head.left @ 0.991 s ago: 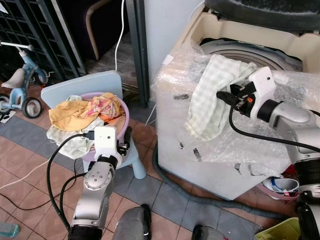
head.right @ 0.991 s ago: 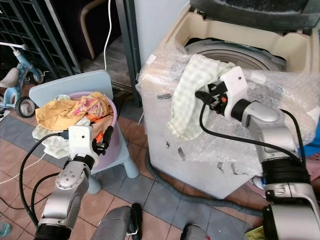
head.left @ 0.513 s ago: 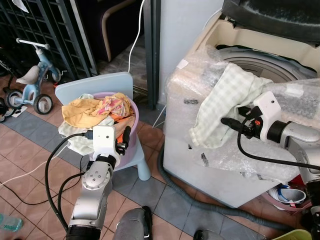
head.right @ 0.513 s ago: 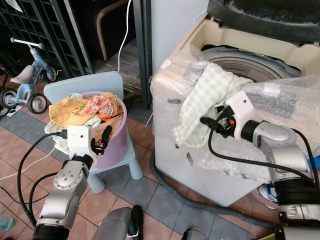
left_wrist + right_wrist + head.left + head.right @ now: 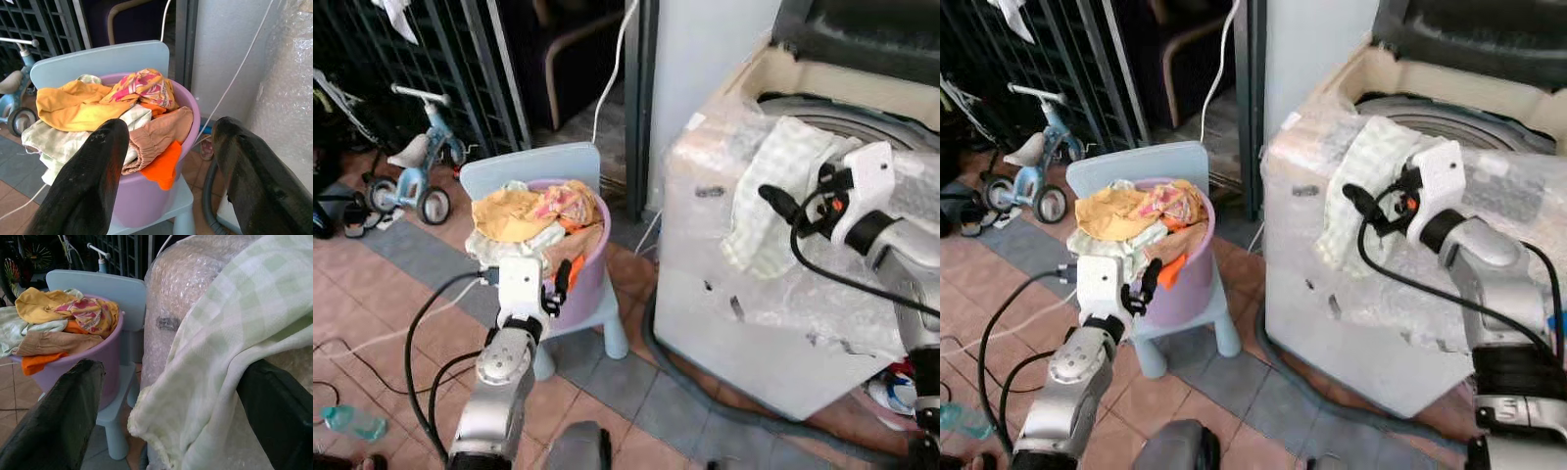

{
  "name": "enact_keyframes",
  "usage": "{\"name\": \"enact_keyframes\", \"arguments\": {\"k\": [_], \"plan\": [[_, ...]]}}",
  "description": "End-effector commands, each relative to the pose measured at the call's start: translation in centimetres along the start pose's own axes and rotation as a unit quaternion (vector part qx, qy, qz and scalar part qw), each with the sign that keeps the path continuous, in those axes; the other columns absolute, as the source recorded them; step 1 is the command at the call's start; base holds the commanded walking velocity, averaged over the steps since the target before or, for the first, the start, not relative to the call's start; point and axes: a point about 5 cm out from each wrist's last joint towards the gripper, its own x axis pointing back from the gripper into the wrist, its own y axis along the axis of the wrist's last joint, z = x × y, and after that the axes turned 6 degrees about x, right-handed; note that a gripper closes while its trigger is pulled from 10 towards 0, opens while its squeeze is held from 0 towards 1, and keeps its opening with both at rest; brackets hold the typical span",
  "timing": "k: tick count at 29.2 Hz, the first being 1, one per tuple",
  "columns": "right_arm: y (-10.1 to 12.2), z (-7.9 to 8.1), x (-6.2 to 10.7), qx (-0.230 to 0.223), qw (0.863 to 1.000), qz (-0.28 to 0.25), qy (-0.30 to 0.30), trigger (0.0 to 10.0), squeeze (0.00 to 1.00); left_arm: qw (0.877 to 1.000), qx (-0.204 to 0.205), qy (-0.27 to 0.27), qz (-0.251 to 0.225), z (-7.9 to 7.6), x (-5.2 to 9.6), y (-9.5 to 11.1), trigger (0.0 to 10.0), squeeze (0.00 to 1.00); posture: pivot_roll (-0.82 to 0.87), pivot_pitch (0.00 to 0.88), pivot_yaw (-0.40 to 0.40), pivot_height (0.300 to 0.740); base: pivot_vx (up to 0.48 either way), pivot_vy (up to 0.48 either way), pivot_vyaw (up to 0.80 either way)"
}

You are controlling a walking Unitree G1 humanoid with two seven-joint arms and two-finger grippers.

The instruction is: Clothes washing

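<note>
Left eye view: the washing machine stands at 3 o'clock, wrapped in bubble wrap, its lid up. A pale green checked cloth hangs over its front edge, touching the wrap. The right gripper sits just beside that cloth, at its 3 o'clock; its jaws cannot be told from here. At 9 o'clock a purple basket heaped with clothes rests on a light blue chair. The left gripper hovers at the basket's near side.

Right eye view: a child's tricycle stands at 10 o'clock by a dark metal gate. A grey hose curls across the tiled floor below the machine.

Left wrist view: the left jaws are spread wide, nothing between them, with the basket and its yellow, orange and tan clothes beyond.

Right wrist view: the right jaws are spread too, the checked cloth draping between the two fingers, though contact with them is unclear.
</note>
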Motion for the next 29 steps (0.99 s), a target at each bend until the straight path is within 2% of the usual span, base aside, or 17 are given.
{"name": "enact_keyframes", "arguments": {"k": [1, 5, 9, 13, 14, 15, 17, 21, 23, 26, 27, 28, 29], "plan": [[0.7, -0.4, 0.4, 0.014, 1.000, -0.005, 0.002, 10.0, 1.00, 1.000, 0.001, -0.009, -0.006, -0.4, -0.1, 0.3, 10.0, 0.00, -0.04, 0.048, 0.050, 0.740, 0.000, 0.000, 0.00], [0.3, -0.4, 1.5, 0.026, 1.000, -0.004, -0.002, 10.0, 1.00, 1.000, 0.003, -0.013, -0.004, -0.6, -0.1, 0.2, 10.0, 0.00, -0.06, 0.049, 0.053, 0.740, 0.000, 0.000, 0.00], [0.4, -0.1, 1.6, 0.023, 1.000, -0.016, -0.015, 10.0, 1.00, 1.000, 0.004, -0.015, -0.005, -0.7, -0.2, 0.3, 10.0, 0.00, -0.06, 0.050, 0.056, 0.740, 0.000, 0.000, 0.00], [-0.1, 0.9, 1.4, 0.016, 1.000, -0.013, 0.000, 10.0, 1.00, 1.000, 0.004, -0.016, -0.005, -0.8, -0.3, 0.3, 10.0, 0.00, -0.06, 0.052, 0.057, 0.740, 0.000, 0.000, 0.00], [-0.5, 2.0, 1.2, 0.010, 1.000, -0.010, 0.017, 10.0, 1.00, 1.000, 0.004, -0.018, -0.004, -0.8, -0.3, 0.3, 10.0, 0.00, -0.06, 0.056, 0.059, 0.740, 0.000, 0.000, 0.00], [-0.5, 2.0, 1.2, 0.010, 1.000, -0.010, 0.017, 10.0, 1.00, 1.000, 0.004, -0.018, -0.004, -0.8, -0.3, 0.3, 10.0, 0.00, -0.06, 0.056, 0.059, 0.740, 0.000, 0.000, 0.00], [-0.9, 3.8, 0.6, -0.003, 0.999, -0.012, 0.035, 10.0, 1.00, 1.000, 0.004, -0.017, -0.003, -0.8, -0.3, 0.3, 10.0, 0.00, -0.06, 0.059, 0.058, 0.740, 0.000, 0.000, 0.00], [-1.6, 6.7, -0.7, 0.004, 0.999, -0.025, 0.020, 10.0, 1.00, 1.000, 0.006, -0.007, -0.008, -0.4, -0.4, 0.5, 10.0, 0.00, -0.06, 0.060, 0.058, 0.740, 0.000, 0.000, 0.00], [-1.7, 7.7, -1.3, -0.002, 0.999, -0.040, -0.003, 10.0, 1.00, 1.000, 0.013, -0.002, -0.011, -0.3, -0.4, 0.7, 10.0, 0.00, -0.05, 0.062, 0.058, 0.740, 0.000, 0.000, 0.00], [-1.7, 7.8, -1.3, -0.004, 0.999, -0.042, -0.004, 10.0, 1.00, 1.000, 0.013, -0.002, -0.012, -0.3, -0.4, 0.7, 10.0, 0.00, -0.05, 0.062, 0.058, 0.740, 0.000, 0.000, 0.00], [-1.6, 8.0, -1.5, -0.010, 0.999, -0.048, -0.019, 10.0, 0.75, 1.000, 0.013, -0.001, -0.010, -0.2, -0.4, 0.7, 10.0, 0.00, -0.05, 0.062, 0.061, 0.740, 0.000, 0.454, 0.00], [-1.7, 8.2, -1.6, -0.014, 0.998, -0.052, -0.037, 10.0, 0.33, 1.000, 0.014, 0.001, -0.007, -0.1, -0.4, 0.6, 10.0, 0.00, -0.05, 0.062, 0.063, 0.740, 0.000, 0.480, 0.00], [-1.7, 8.3, -1.7, -0.017, 0.997, -0.055, -0.051, 10.0, 0.33, 1.000, 0.015, 0.002, -0.005, 0.0, -0.4, 0.6, 10.0, 0.00, -0.05, 0.062, 0.063, 0.740, 0.000, 0.480, 0.00]]}}
